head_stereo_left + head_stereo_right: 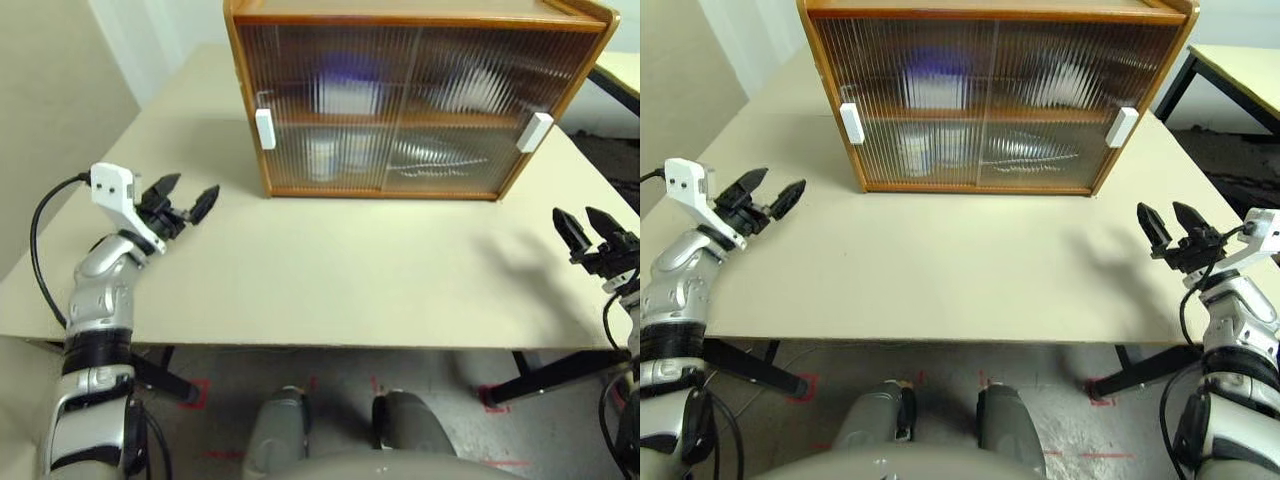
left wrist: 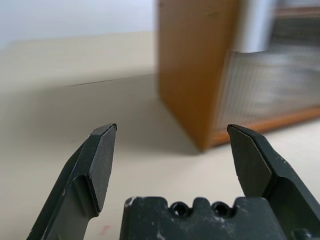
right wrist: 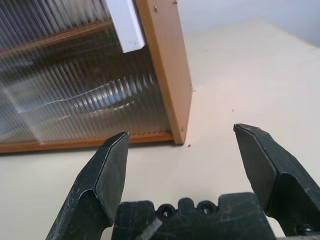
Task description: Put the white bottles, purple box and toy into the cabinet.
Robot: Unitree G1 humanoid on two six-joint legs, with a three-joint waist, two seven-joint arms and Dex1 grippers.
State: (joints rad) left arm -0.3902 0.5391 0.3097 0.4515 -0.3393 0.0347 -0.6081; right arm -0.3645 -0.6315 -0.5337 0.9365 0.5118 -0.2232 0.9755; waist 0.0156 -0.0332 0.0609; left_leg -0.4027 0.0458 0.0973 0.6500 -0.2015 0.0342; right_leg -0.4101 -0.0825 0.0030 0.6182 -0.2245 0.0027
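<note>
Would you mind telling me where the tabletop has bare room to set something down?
The beige tabletop is bare from the closed orange-brown wooden cabinet to its near edge, between both open grippers, left and right. Behind the ribbed doors, the shelves hold a few things.

Silver arms; white wrist blocks; black cables; black two-fingered left claw (image 1: 192, 198).

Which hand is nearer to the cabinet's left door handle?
Left. The left hand is in front and to the left of the left door handle; the right hand is beyond the cabinet's opposite end.
</note>
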